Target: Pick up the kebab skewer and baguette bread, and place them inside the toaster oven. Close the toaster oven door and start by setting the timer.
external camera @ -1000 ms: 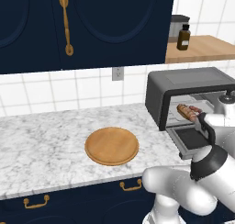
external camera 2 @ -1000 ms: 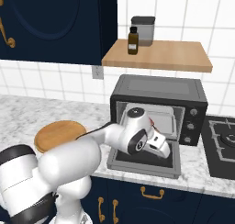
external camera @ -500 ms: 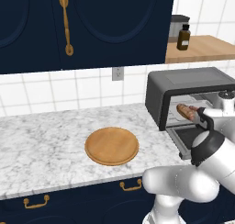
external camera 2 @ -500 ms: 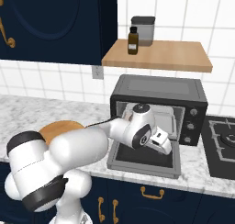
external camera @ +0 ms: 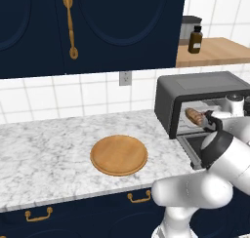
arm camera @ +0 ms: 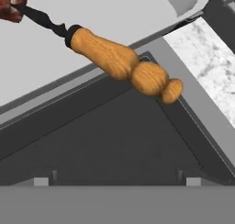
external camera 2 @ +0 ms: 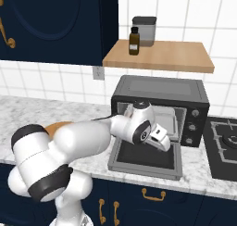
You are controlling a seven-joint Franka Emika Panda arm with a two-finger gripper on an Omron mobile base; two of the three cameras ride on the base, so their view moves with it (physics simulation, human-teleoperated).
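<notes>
Your arm has swung further toward the toaster oven (external camera 2: 159, 110); the claw (external camera 2: 159, 140), centre of the right base view, hangs wide and empty over the lowered toaster oven door (external camera 2: 144, 156). The kebab skewer (arm camera: 120, 62) lies across the hand view's top; the baguette bread (external camera: 196, 117) sits inside.

Arm further right and higher, tool (external camera 2: 159, 138) now nearer the toaster oven (external camera 2: 159, 110) mouth above its open door (external camera 2: 144, 160).
</notes>
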